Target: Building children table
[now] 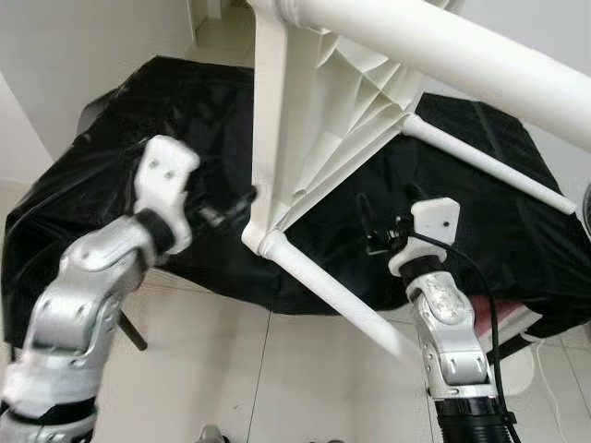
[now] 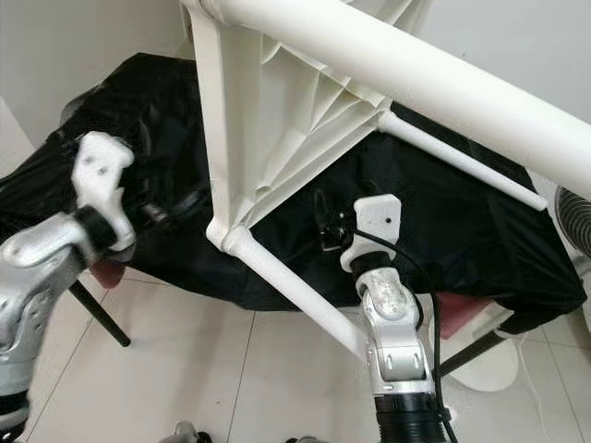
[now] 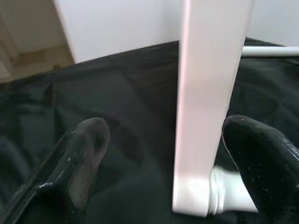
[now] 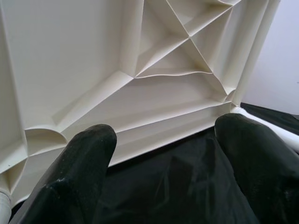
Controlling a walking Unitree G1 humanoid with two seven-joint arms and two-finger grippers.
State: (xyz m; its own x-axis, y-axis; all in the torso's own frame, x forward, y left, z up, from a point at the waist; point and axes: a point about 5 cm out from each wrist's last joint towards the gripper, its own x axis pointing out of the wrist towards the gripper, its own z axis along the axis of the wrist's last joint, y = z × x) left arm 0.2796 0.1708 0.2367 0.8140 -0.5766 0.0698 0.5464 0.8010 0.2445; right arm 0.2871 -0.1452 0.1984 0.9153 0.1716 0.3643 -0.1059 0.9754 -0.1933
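The white plastic children's table [image 1: 314, 120] stands tipped on its edge on a black-covered surface [image 1: 120, 138], its ribbed underside [image 4: 154, 79] facing me. One white leg [image 1: 334, 297] points toward me from the lower corner. Another leg [image 1: 485, 163] runs off to the right, and a third [image 1: 462, 51] crosses close overhead. My left gripper [image 1: 228, 212] is open, and the table's rim [image 3: 208, 93] stands beyond its fingertips [image 3: 81, 158] without either pad touching. My right gripper [image 1: 374, 233] is open just below the underside, holding nothing.
The black sheet drapes over the front edge down to a pale tiled floor [image 1: 277, 369]. A dark slanted leg [image 1: 132, 330] sticks out under the sheet at the left. A pink and white object [image 1: 503, 320] lies under the right side, and a ribbed grey thing [image 2: 577, 221] stands at far right.
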